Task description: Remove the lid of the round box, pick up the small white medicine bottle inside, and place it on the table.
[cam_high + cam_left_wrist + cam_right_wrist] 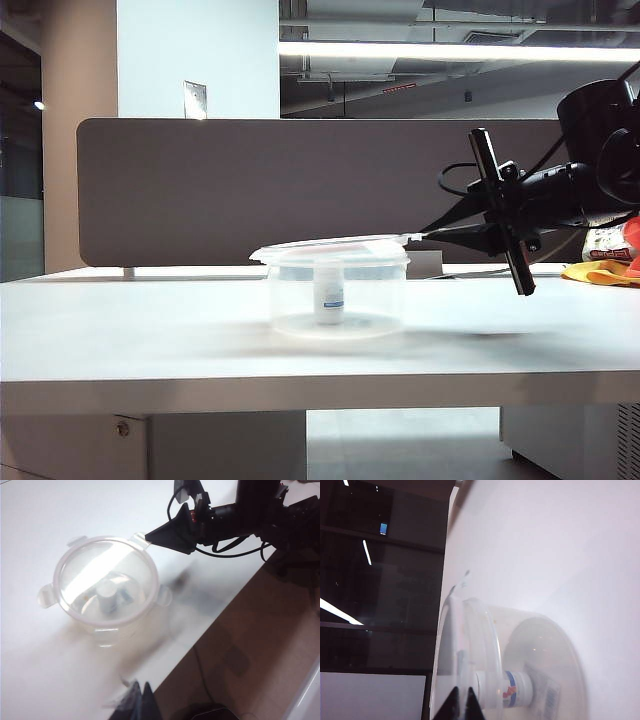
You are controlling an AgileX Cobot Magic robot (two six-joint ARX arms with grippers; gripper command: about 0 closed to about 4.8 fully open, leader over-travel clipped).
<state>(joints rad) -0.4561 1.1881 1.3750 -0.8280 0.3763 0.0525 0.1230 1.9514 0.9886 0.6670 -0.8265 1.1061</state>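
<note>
The task is at its first step, and nothing of it is finished yet. The left tool point(139, 700) hangs above the tabletop point(120, 330), off to one side of the round box point(337, 300) and touching nothing. Its fingers are together and empty; only the dark tips show in the left wrist view, and the exterior view does not show this tool at all.

In the middle of the tabletop stands the round box, a clear tub. The lid point(330, 250) is on top of it, and in the exterior view its right edge looks a little higher than the left, so I judge that it begins to tilt. Inside the box the small white medicine bottle point(329, 290) stands upright on the bottom, near the centre; its blue printed label is visible through the wall. Nothing else is in the box.

On the right, the right tool point(415, 236) reaches in almost level and its fingers are clamped on a tab at the lid's rim, on the right side of the box.

What is left: to lift the lid away, to take the bottle out, and to put it on the tabletop.
</note>
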